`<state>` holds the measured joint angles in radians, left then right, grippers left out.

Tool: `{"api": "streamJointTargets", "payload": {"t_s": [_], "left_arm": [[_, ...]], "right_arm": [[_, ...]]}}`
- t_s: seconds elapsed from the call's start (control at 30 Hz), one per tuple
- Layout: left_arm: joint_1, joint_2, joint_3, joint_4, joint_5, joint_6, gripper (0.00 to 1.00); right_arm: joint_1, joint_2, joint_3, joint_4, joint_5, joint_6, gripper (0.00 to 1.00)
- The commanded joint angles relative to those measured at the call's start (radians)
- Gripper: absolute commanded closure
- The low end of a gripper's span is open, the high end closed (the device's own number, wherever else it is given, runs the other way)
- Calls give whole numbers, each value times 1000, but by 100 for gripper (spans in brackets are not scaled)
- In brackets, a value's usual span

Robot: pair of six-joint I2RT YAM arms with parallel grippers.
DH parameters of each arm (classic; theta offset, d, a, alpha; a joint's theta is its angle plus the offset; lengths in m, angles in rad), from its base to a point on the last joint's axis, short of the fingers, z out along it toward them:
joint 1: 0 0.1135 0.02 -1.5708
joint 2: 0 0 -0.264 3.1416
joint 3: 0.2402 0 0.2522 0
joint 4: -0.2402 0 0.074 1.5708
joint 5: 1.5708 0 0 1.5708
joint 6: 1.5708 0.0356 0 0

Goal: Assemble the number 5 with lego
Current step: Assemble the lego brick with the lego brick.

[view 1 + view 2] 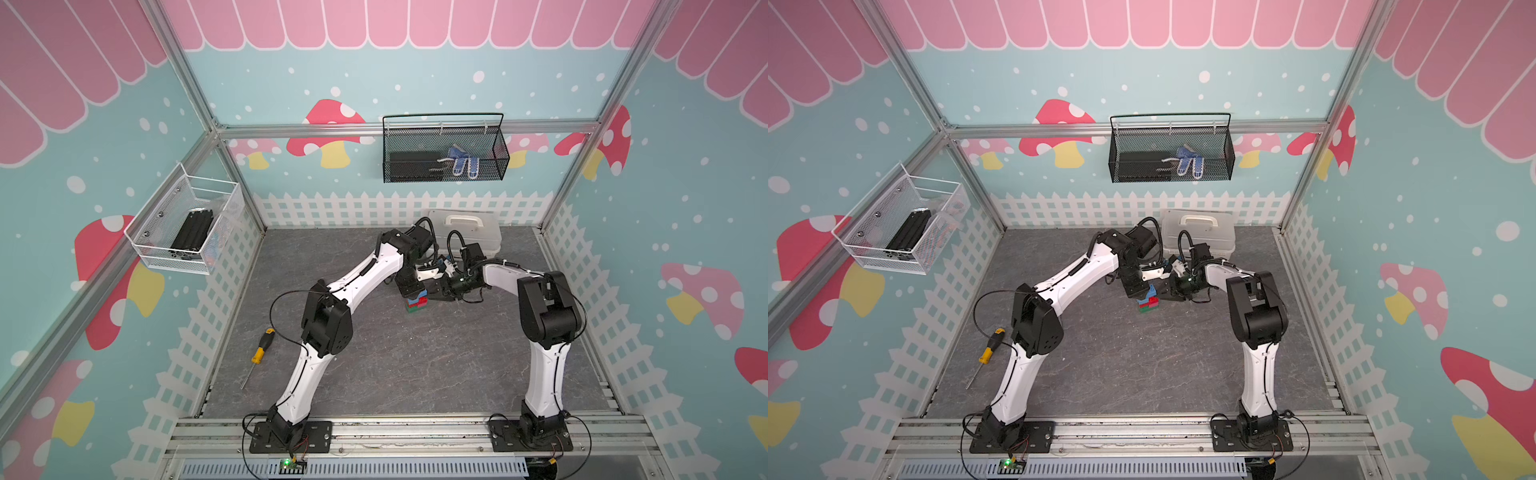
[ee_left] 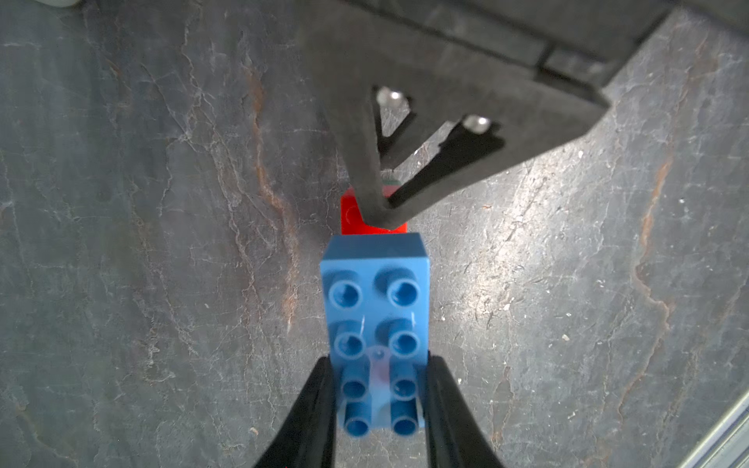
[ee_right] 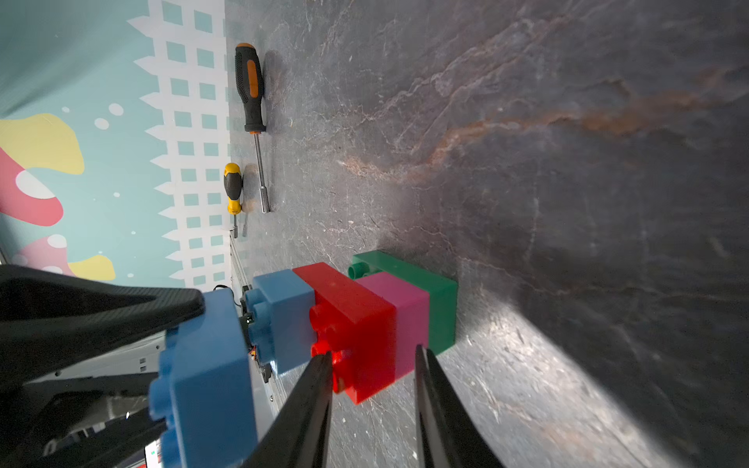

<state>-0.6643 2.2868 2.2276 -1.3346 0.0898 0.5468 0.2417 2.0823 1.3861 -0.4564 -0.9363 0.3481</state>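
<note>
A lego stack (image 1: 417, 302) (image 1: 1148, 302) stands on the grey table: green brick (image 3: 437, 300) at the bottom, then pink (image 3: 405, 312), red (image 3: 352, 312) and short blue (image 3: 283, 316). My right gripper (image 3: 371, 352) comes in from the side, shut across the red and pink bricks. My left gripper (image 2: 381, 364) is shut on the long blue brick (image 2: 375, 308) (image 3: 206, 364), holding it just above the short blue one with a small gap between them. In the left wrist view a corner of the red brick (image 2: 352, 219) shows under the right gripper's fingers (image 2: 356, 154).
A yellow-handled screwdriver (image 1: 262, 349) (image 3: 233, 188) lies near the left wall, with a black-and-orange driver (image 3: 251, 93) beside it. A white plastic case (image 1: 469, 228) stands at the back behind both wrists. Wire baskets hang on the back wall (image 1: 444, 149) and left wall (image 1: 187, 224).
</note>
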Motion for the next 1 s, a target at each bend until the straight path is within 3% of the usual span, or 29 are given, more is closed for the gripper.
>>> {"api": "streamJointTargets", "payload": {"t_s": [0.0,0.97], "left_arm": [[-6,28,31,-19,-2,35,100],[-14,72,37,-24,-10,40,100]], "right_arm": [[5,36,19,-27,21,-28,65],[8,45,16,-39,18,-40,65]]}}
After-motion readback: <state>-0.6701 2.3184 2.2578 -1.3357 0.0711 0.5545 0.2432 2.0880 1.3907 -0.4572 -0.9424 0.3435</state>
